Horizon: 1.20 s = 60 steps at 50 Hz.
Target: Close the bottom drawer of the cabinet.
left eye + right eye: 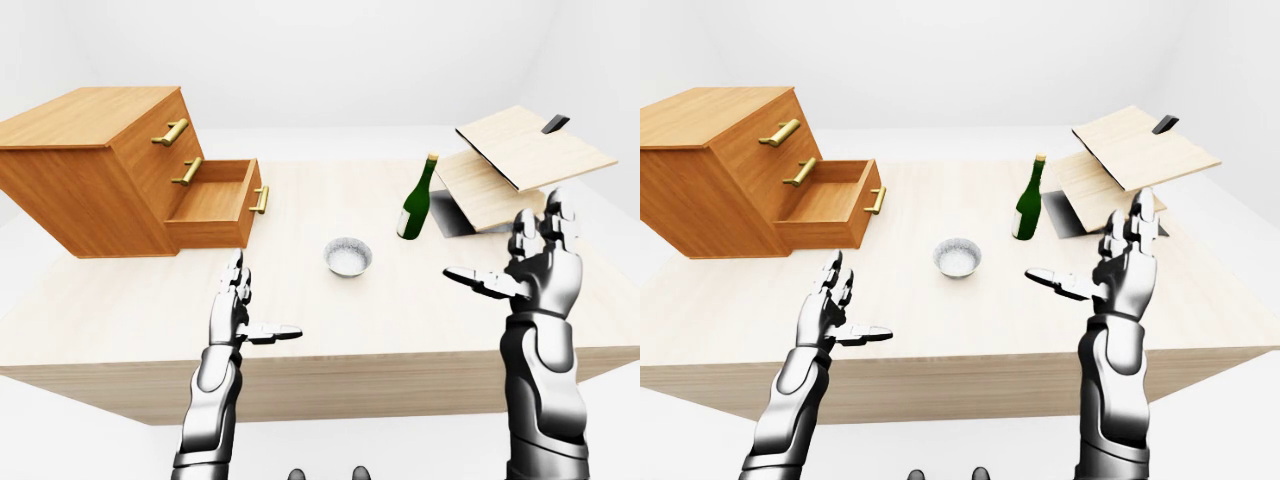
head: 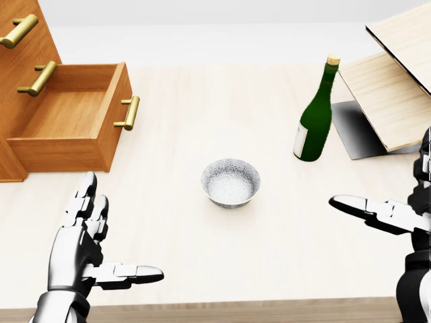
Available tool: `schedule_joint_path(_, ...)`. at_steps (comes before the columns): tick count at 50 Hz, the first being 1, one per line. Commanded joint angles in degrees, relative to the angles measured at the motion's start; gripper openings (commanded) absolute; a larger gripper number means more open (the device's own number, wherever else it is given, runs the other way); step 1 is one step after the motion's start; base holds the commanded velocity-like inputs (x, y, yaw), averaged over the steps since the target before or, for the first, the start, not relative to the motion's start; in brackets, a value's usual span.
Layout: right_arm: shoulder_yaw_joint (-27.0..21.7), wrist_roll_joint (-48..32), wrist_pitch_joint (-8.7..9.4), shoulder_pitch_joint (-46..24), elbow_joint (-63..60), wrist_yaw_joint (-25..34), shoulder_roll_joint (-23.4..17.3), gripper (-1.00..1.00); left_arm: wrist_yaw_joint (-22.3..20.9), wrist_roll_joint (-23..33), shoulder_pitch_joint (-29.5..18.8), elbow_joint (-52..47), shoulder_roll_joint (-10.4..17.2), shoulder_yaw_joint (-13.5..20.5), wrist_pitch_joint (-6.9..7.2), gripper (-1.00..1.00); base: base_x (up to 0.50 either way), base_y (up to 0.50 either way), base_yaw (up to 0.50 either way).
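1. White walls and floor surround a pale wooden worktop (image 1: 330, 320) that carries everything in view
2. On its left side sits a wooden cabinet (image 1: 90, 170) with 3 drawers, each with a brass handle
3. Its bottom drawer (image 2: 67, 128) is pulled out and shows a bare wooden inside; the 2 drawers above it are shut
4. Near the middle of the worktop stands a small grey bowl (image 2: 230, 182)
5. Right of the bowl and apart from it, a green bottle (image 2: 315, 114) stands upright
6. Further right, light wooden boards (image 1: 520, 160) lean tilted over a dark base
7. Left robot hand (image 2: 84, 242) hovers low over the worktop near its lower left edge in the head view, fingers spread wide, thumb out to the right, holding nothing, below the open drawer and apart from it
8. Right robot hand (image 1: 1125, 265) is raised above the worktop on the right, fingers up and wide, thumb pointing left, holding nothing
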Motion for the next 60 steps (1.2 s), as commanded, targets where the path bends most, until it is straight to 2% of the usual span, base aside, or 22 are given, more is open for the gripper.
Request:
schedule_joint_path(1,-4.2,4.2,0.0,-1.1,-3.6,-2.8,-2.1,1.0,0.1,0.1,0.0,0.0,0.0,0.1,-0.22,1.0,0.0,0.0,0.0)
schedule_joint_path(4,-3.7,4.1,0.0,-0.9,-3.6,-2.4,-2.1,1.0,0.0,0.1,0.1,-0.5,-0.1,-0.2,0.01,1.0,0.0,0.0,0.0)
schedule_joint_path(11,-3.2,3.5,0.0,-0.9,-3.5,-1.7,-2.1,1.0,0.1,0.3,0.1,-0.2,-0.1,-0.3,-0.41,1.0,0.0,0.0,0.0)
schedule_joint_path(13,-2.9,3.2,0.0,-0.7,-3.7,-1.5,-1.8,1.0,0.2,0.7,-0.2,0.9,-0.1,-0.3,-1.33,1.0,0.0,0.0,0.0)
schedule_joint_path(20,-2.7,3.2,0.0,-0.5,-3.8,-0.6,-1.5,1.0,0.4,1.0,0.0,0.5,-0.1,-0.3,-1.25,1.0,0.18,0.0,0.0)
schedule_joint_path(23,-2.3,2.9,0.0,-0.3,-4.2,-0.3,-1.3,1.0,0.5,1.3,-0.1,1.3,-0.1,-0.5,-1.95,1.0,0.29,0.0,0.0)
schedule_joint_path(35,-2.6,3.2,0.0,-0.3,-4.7,0.2,-1.3,1.0,0.7,1.6,0.1,0.8,-0.2,-0.6,-1.61,1.0,0.3,0.0,0.0)
schedule_joint_path(40,-1.9,2.6,0.0,0.2,-5.1,0.5,-0.9,1.0,0.7,1.7,-0.3,2.4,-0.1,-0.5,-2.73,1.0,0.3,0.0,0.0)
schedule_joint_path(43,-2.1,2.8,0.0,0.2,-5.9,0.6,-0.9,1.0,0.8,1.7,-0.1,1.8,-0.2,-0.5,-2.39,1.0,0.3,0.0,0.0)
schedule_joint_path(47,-2.1,2.8,0.0,0.3,-5.9,0.8,-0.8,1.0,0.9,1.9,-0.2,2.5,-0.2,-0.5,-2.87,1.0,0.3,0.0,0.0)
schedule_joint_path(51,-2.1,2.7,0.0,0.4,-7.0,0.8,-0.7,1.0,0.9,1.8,-0.2,2.1,-0.1,-0.5,-2.52,1.0,0.3,0.0,0.0)
schedule_joint_path(53,-2.1,2.7,0.0,0.3,-6.9,0.9,-0.7,1.0,0.9,1.7,-0.4,2.8,-0.1,-0.4,-3.01,1.0,0.3,0.0,0.0)
schedule_joint_path(60,-2.2,2.9,0.0,0.2,-7.0,0.8,-0.7,1.0,1.0,1.7,-0.6,2.9,-0.1,-0.3,-2.87,1.0,0.3,0.0,0.0)
